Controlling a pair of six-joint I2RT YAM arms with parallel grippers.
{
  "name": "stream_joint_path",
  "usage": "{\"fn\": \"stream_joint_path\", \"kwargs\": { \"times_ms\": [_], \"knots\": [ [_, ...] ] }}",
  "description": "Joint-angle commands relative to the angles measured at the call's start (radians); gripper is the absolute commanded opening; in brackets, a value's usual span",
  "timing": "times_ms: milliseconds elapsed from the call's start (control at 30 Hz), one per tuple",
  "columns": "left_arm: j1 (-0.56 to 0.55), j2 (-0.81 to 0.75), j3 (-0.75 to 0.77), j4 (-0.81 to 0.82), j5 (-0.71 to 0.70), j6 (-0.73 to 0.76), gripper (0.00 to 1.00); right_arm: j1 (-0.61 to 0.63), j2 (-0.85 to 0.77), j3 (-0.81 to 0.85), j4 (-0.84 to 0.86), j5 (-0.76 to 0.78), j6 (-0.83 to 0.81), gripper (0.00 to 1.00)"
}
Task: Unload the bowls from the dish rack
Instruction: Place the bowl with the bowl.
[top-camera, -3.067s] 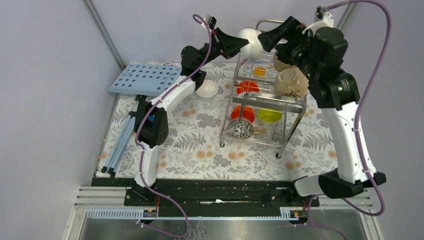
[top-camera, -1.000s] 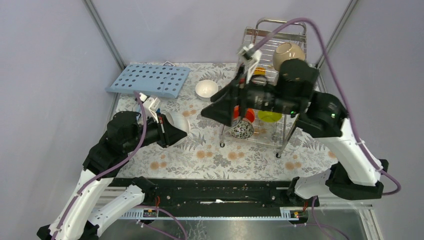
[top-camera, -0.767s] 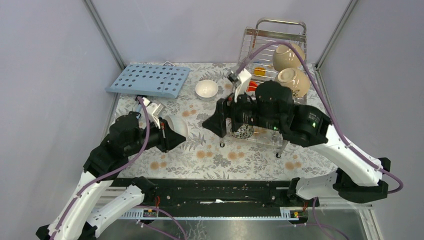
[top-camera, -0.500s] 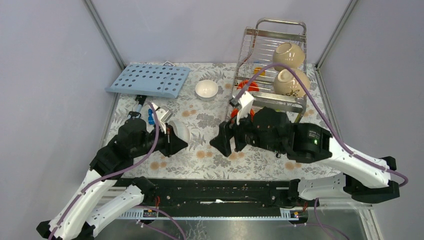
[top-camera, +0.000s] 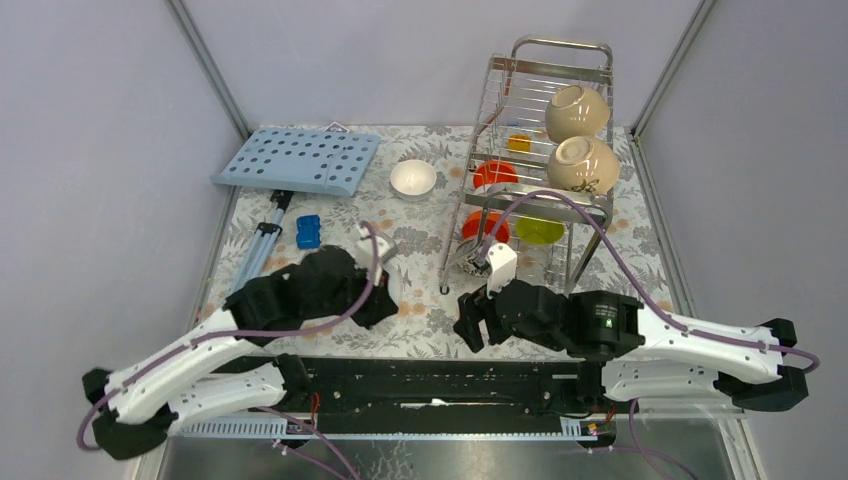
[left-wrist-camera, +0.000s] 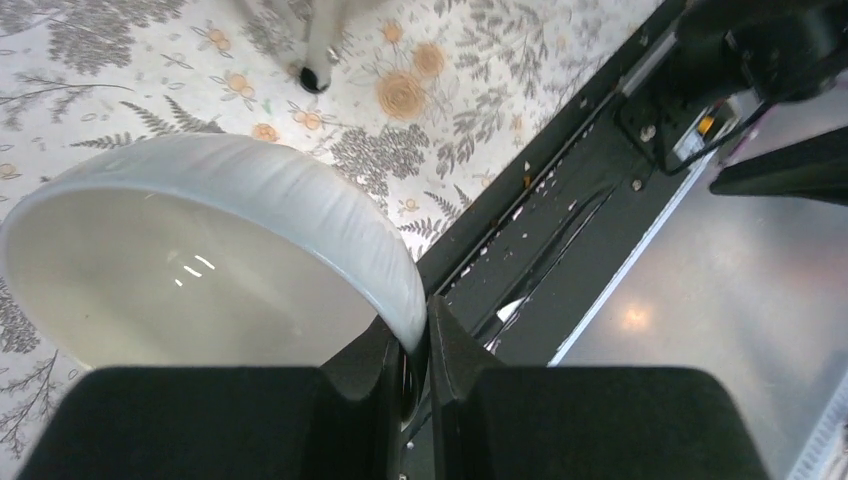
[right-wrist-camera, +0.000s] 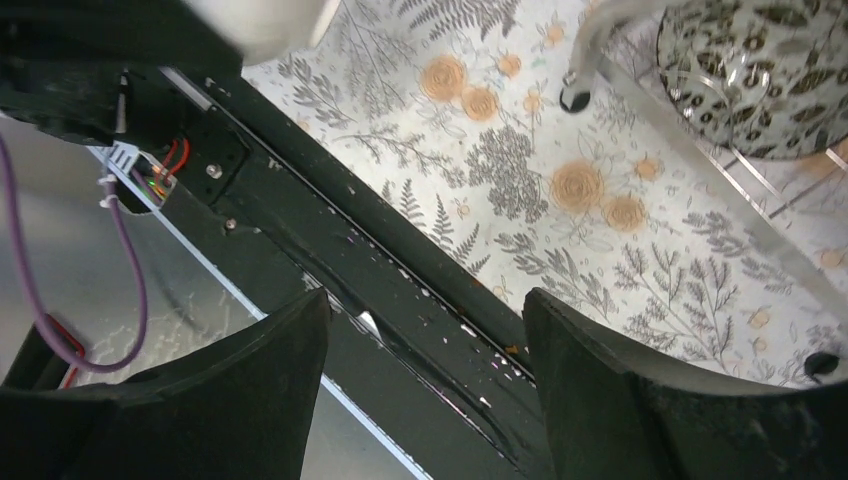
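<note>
The steel wire dish rack (top-camera: 592, 205) stands at the back right. It holds two cream bowls (top-camera: 577, 110), two orange-red bowls (top-camera: 494, 175), a lime-green bowl (top-camera: 540, 231) and a speckled bowl (right-wrist-camera: 760, 70) on the lower tier. One white bowl (top-camera: 413, 178) sits on the cloth left of the rack. My left gripper (left-wrist-camera: 415, 335) is shut on the rim of another white bowl (left-wrist-camera: 200, 260), held low over the cloth near the front rail. My right gripper (right-wrist-camera: 425, 330) is open and empty above the front rail, in front of the rack's foot (right-wrist-camera: 575, 100).
A light-blue perforated board (top-camera: 290, 160) lies at the back left. Next to it are a small blue block (top-camera: 307, 231) and a folded pale-blue stand (top-camera: 255, 255). The black front rail (top-camera: 430, 375) runs right under both grippers. Grey walls close the sides.
Both arms have drawn back from the rack toward the near edge. The left gripper carried the white bowl down and forward; the right gripper dropped low in front of the rack, still open.
</note>
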Motion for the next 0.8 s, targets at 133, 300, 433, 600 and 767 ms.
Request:
{"fn": "stream_joint_path", "kwargs": {
  "times_ms": [133, 300, 433, 600, 767],
  "knots": [
    [-0.538, 0.165, 0.05, 0.128, -0.479, -0.12, 0.0, 0.007, -0.165, -0.199, 0.087, 0.091, 0.184, 0.77],
    [-0.784, 0.334, 0.102, 0.051, -0.649, -0.135, 0.0, 0.007, -0.288, -0.303, 0.049, 0.129, 0.318, 0.76],
    [-0.929, 0.48, 0.152, -0.015, -0.711, -0.104, 0.0, 0.007, -0.289, -0.321, 0.009, 0.095, 0.331, 0.76],
    [-1.032, 0.61, 0.175, -0.069, -0.746, -0.024, 0.0, 0.007, -0.237, -0.299, -0.012, 0.033, 0.289, 0.76],
    [-1.075, 0.63, 0.108, -0.019, -0.693, 0.113, 0.0, 0.007, -0.189, -0.266, -0.023, -0.009, 0.242, 0.77]
  ]
}}
